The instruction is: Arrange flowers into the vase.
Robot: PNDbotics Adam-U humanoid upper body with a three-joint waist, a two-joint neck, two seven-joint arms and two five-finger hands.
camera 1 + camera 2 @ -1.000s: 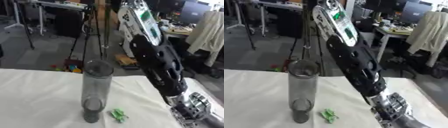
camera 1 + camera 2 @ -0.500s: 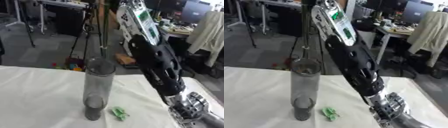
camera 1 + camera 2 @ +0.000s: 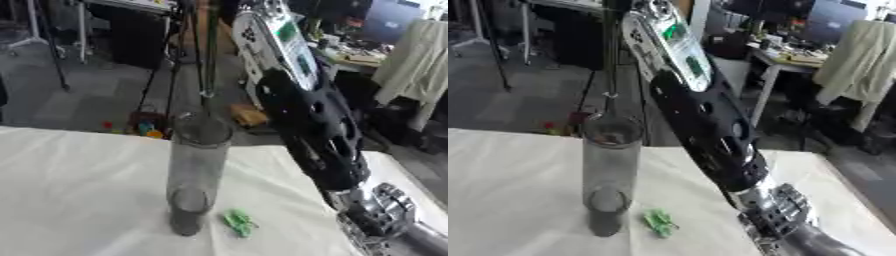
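Right hand is raised at the upper end of the arm, pointing up, with its fingers closed; the silver elbow (image 3: 776, 212) and the black right forearm (image 3: 706, 125) are showing below it, with the forearm slanting up toward the far edge. The clear tall vase (image 3: 197, 175) is standing upright around the middle of the white tabletop (image 3: 70, 185), holding nothing visible, and a small green piece (image 3: 238, 221) is lying just beside its base toward the near edge, apart from the arm. Left hand is not showing anywhere.
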